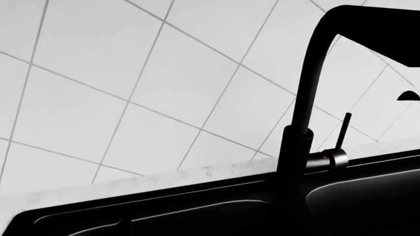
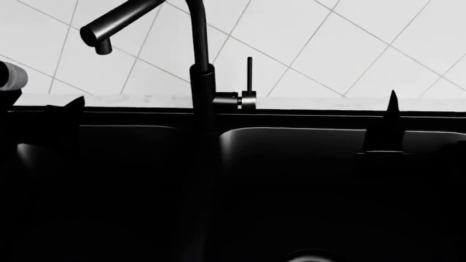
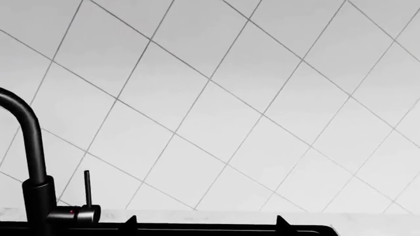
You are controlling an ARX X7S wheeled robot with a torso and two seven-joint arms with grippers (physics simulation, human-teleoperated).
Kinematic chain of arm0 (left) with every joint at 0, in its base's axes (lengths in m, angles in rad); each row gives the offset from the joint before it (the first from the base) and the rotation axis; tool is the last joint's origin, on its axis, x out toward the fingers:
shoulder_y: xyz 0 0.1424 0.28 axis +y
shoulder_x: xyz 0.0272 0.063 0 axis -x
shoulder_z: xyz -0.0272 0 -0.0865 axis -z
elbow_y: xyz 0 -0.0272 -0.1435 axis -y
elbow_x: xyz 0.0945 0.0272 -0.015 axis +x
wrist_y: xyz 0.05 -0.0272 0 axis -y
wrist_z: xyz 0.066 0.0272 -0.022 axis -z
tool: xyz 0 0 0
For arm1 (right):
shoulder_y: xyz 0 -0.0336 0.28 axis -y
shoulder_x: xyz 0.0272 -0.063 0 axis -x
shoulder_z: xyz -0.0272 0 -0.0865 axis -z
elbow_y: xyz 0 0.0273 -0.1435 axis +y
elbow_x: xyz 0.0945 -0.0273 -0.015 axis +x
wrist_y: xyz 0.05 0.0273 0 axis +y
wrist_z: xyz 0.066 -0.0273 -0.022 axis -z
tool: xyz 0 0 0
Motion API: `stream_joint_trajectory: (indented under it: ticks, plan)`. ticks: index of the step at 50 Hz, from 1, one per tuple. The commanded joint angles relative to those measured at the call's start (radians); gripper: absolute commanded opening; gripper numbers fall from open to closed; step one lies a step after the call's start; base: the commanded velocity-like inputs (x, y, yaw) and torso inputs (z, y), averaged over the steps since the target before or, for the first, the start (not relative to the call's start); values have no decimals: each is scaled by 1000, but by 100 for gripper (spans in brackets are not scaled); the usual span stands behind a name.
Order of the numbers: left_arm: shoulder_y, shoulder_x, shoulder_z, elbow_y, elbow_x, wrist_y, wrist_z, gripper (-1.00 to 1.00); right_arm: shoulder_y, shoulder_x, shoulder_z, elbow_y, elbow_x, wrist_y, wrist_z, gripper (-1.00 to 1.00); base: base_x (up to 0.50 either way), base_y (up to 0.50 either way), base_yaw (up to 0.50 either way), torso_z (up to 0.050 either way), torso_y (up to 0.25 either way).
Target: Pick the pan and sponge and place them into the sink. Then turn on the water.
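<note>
The black two-basin sink fills the lower head view, and its basins are too dark to see into. The tall dark faucet stands at the back, with its spout over the left basin and its lever upright. No water stream shows. The pan and sponge are hidden or out of view. My right gripper is open, its two tips wide apart and level with the sink's back rim; one fingertip rises over the right basin. My left gripper is a dark silhouette over the left basin.
A white tiled wall rises behind a pale marbled counter strip. In the left wrist view the faucet and lever stand close ahead, above the sink rim. A faint drain ring shows in the right basin.
</note>
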Motion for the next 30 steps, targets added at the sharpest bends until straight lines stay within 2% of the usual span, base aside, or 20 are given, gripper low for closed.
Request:
stream_joint_trajectory:
  ticks: [1, 6, 14, 23, 30]
  plan:
    - [4, -3, -1, -1, -5, 0, 0, 100, 19, -26, -24, 28, -5, 4, -12, 100, 0, 0, 0, 0, 0]
    - [4, -4, -5, -2, -8, -2, -7, 100, 147, -80, -154, 88, -68, 81, -61, 100, 0, 0, 0, 0, 0]
    - [3, -5, -8, -14, -9, 1, -5, 100, 320, -254, -280, 348, -158, 59, -210, 100, 0, 0, 0, 0, 0]
    - [8, -8, -19, -22, -15, 7, -8, 100, 487, -461, -404, 745, -318, -84, -416, 100, 0, 0, 0, 0, 0]
    - [-6, -2, -18, -26, -16, 3, -14, 100, 581, -564, -450, 1018, -394, -184, -534, 100, 0, 0, 0, 0, 0]
